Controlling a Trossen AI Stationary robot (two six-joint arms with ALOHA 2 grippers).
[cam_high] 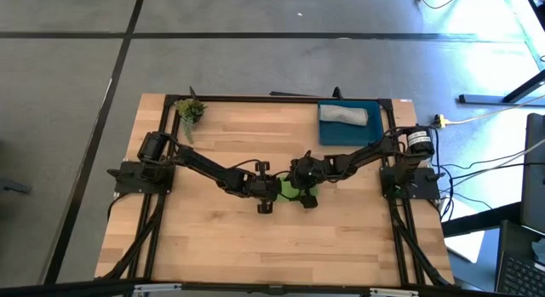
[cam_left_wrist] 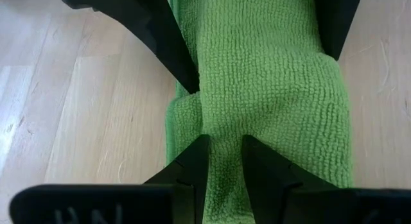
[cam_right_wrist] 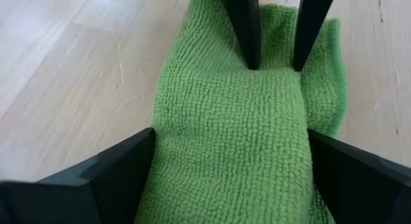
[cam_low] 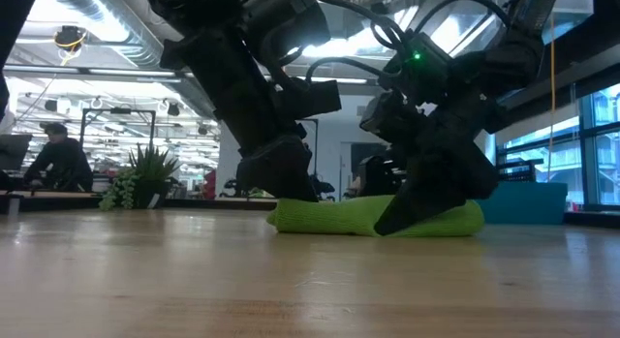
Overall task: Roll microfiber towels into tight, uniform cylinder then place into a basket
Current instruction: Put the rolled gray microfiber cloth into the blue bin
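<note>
lying across the middle of the wooden surface [cam_high: 255, 254], the lime green towel [cam_low: 378, 217] is rolled into a low, thick bundle, and both claws are down on it, one at each end.

the left claw [cam_left_wrist: 221, 144] meets the roll near its left end as the overhead camera shows it. its two fingers [cam_left_wrist: 189, 169] stand close together with only a narrow slot between them, their tips pressed into the green pile; whether a fold of cloth is caught in that slot i cannot tell.

the right claw [cam_right_wrist: 231, 153] is spread wide and straddles the roll from the other end. one finger [cam_right_wrist: 122, 163] lies along one long edge of the towel and the second along the opposite edge, with the full width of the cloth between them. the fingers touch or nearly touch the towel's sides.

from the level camera the green roll rests flat on the wood, with the dark arms coming down onto it from above.

the dark-blue basket [cam_high: 349, 131] sits at the far right corner of the surface, well apart from the claws, and the light grey towel [cam_high: 345, 115] lies inside it, already rolled. a small potted plant [cam_high: 191, 111] stands at the far left corner.
</note>
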